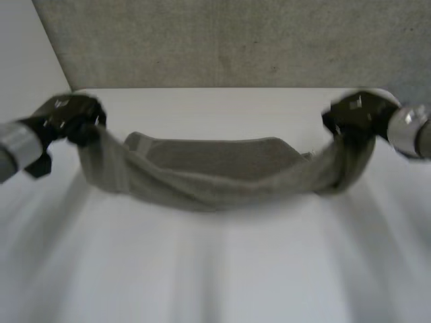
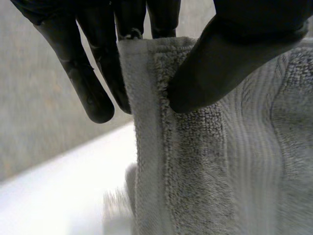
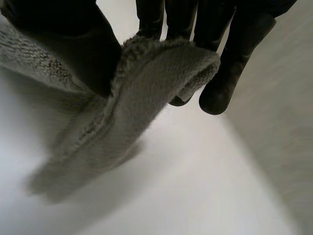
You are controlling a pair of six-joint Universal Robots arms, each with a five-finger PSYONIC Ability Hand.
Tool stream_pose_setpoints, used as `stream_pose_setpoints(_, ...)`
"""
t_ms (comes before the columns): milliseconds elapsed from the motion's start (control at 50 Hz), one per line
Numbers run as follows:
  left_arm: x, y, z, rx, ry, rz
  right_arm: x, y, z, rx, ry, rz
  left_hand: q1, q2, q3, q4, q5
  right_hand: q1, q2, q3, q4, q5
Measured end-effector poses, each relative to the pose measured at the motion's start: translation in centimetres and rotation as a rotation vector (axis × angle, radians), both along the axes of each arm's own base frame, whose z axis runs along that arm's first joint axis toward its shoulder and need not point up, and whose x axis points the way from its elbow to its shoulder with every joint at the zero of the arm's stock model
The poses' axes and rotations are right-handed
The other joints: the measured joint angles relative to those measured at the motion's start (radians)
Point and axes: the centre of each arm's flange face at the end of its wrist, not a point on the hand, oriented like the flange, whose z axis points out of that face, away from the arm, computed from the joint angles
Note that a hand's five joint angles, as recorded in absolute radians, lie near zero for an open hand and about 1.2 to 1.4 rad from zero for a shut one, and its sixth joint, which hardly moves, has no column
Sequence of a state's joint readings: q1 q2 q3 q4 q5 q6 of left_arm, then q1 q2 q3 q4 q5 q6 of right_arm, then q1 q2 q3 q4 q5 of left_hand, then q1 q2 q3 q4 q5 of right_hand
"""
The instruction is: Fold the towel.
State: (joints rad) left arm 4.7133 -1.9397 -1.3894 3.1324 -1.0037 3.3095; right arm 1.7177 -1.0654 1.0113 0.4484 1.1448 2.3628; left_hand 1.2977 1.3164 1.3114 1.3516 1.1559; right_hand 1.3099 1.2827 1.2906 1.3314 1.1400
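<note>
Mid-frame over the white table [image 1: 215, 282], the grey terry towel [image 1: 215, 176] sags in a curve, with the left hand [image 1: 71, 118] and right hand [image 1: 355, 114] each pinching one end.

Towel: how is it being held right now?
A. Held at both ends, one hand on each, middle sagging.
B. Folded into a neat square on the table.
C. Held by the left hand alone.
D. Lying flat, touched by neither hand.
A: the left hand and the right hand each pinch one end of the towel, whose middle hangs low between them.
</note>
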Motion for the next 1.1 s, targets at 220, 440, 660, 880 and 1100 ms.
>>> stream_pose_setpoints(220, -7.0, -5.4, 9.9, -0.354, 0.152, 0.008, 2.5, -3.4, 15.4, -0.744, -0.473, -0.074, 0.0, 0.002, 0.0, 0.0, 0.0, 0.003, 0.014, 0.015, 0.0, 0.0)
stream_pose_setpoints(440, -4.6, -5.0, 14.3, -0.397, 0.378, 0.043, 2.4, -4.1, 9.6, -0.525, -0.521, -0.077, 0.0, 0.005, 0.0, 0.0, 0.0, 0.004, 0.014, 0.02, 0.004, 0.004)
stream_pose_setpoints(660, -4.9, -2.3, -1.8, -0.135, 0.113, -0.027, 2.3, -2.5, -2.8, -0.233, -0.226, -0.105, 0.0, 0.005, 0.0, 0.001, 0.0, 0.005, 0.014, 0.02, 0.004, 0.004)
stream_pose_setpoints(880, -1.0, 0.7, -3.3, -0.105, 0.005, -0.013, -0.8, 0.9, -3.3, -0.116, -0.149, -0.137, 0.0, 0.005, 0.0, 0.004, 0.0, 0.004, 0.014, 0.02, 0.004, 0.004)
stream_pose_setpoints(1100, 3.9, 3.0, 8.6, -0.343, 0.123, 0.041, -5.1, 3.9, 6.2, -0.202, -0.296, -0.119, 0.0, 0.005, 0.0, 0.004, 0.0, 0.004, 0.014, 0.02, 0.004, 0.004)
